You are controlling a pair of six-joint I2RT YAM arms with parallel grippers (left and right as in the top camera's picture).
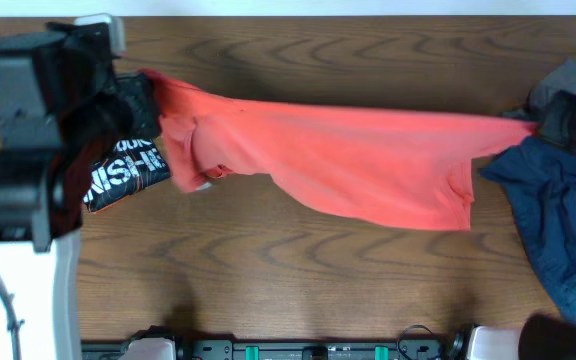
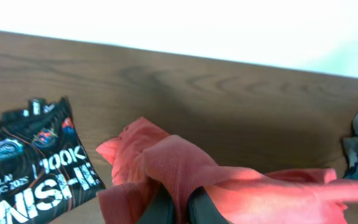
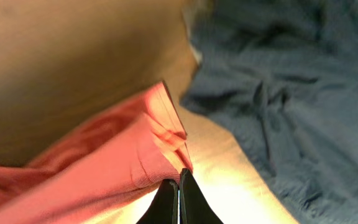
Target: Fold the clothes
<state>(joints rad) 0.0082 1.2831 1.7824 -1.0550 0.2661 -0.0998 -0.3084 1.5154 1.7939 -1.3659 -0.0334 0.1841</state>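
Note:
A coral red shirt [image 1: 348,160] is stretched taut across the table between both arms, lifted off the wood. My left gripper [image 1: 146,100] is shut on its left end; in the left wrist view the cloth [image 2: 185,165] bunches between the dark fingers [image 2: 180,205]. My right gripper [image 1: 540,125] is shut on the shirt's right edge; in the right wrist view the fingertips [image 3: 179,180] pinch the hem [image 3: 142,155].
A folded black garment with white lettering [image 1: 126,172] lies at the left, also in the left wrist view [image 2: 33,158]. A crumpled blue garment [image 1: 558,215] lies at the right, also in the right wrist view [image 3: 291,93]. Brown wooden table [image 1: 268,290].

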